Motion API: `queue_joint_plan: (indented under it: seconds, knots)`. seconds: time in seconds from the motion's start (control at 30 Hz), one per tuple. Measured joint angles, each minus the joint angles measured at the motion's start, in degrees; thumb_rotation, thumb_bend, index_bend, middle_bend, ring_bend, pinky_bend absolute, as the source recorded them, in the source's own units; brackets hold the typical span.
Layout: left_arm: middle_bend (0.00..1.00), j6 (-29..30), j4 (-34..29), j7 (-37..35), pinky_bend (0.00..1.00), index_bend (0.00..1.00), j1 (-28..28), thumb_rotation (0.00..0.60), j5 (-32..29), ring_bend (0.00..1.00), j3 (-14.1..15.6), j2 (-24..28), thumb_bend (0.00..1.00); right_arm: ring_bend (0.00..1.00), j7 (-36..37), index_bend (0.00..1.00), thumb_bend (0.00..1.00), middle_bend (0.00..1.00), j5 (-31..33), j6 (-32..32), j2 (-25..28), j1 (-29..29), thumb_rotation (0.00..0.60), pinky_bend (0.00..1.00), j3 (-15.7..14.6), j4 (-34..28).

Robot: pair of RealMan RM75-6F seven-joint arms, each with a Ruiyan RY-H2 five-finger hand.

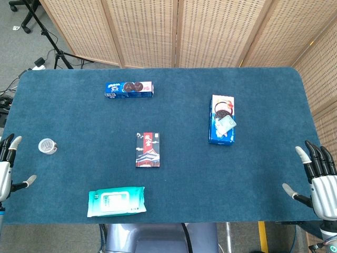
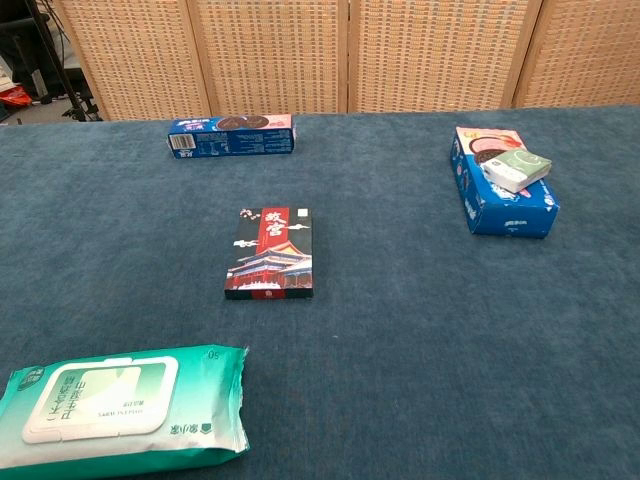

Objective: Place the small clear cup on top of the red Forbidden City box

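The left hand hovers at the table's left edge, fingers apart, holding nothing. The right hand hovers at the right edge, likewise spread. The cup stands just right of the left hand, well apart from the red box at centre.

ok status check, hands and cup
Left hand and right hand open, at table edges. Small clear cup untouched, far left. Red box top bare, path clear.
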Motion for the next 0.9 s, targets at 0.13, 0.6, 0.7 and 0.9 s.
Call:
queue_joint_plan:
  seconds: [0.13, 0.6, 0.7, 0.9]
  knots:
    - [0.00, 0.3, 0.1, -0.1, 0.00, 0.00, 0.2, 0.600, 0.4, 0.00, 0.1, -0.1, 0.00, 0.00, -2.8, 0.00, 0.00, 0.00, 1.0, -0.2, -0.3, -0.2, 0.600, 0.00, 0.3, -0.1]
    - [0.00, -3.9, 3.0, -2.0, 0.00, 0.00, -1.9, 0.600, -2.2, 0.00, -1.4, -0.2, 0.00, 0.00, -3.0, 0.00, 0.00, 0.00, 3.8, -3.0, 0.7, 0.0, 0.600, 0.00, 0.5, -2.1]
    - [0.00, -10.1, 6.8, -5.4, 0.00, 0.00, -4.4, 0.600, -4.2, 0.00, -2.2, -0.6, 0.00, 0.00, -2.5, 0.00, 0.00, 0.00, 4.3, -3.4, 1.0, 0.2, 0.600, 0.00, 0.7, -2.1]
    - [0.00, -27.4, 21.2, -15.9, 0.03, 0.00, -10.8, 0.600, -6.1, 0.00, -2.8, -2.8, 0.00, 0.00, -2.3, 0.00, 0.00, 0.00, 5.1, -4.5, 1.1, 0.6, 0.600, 0.00, 0.9, -2.1]
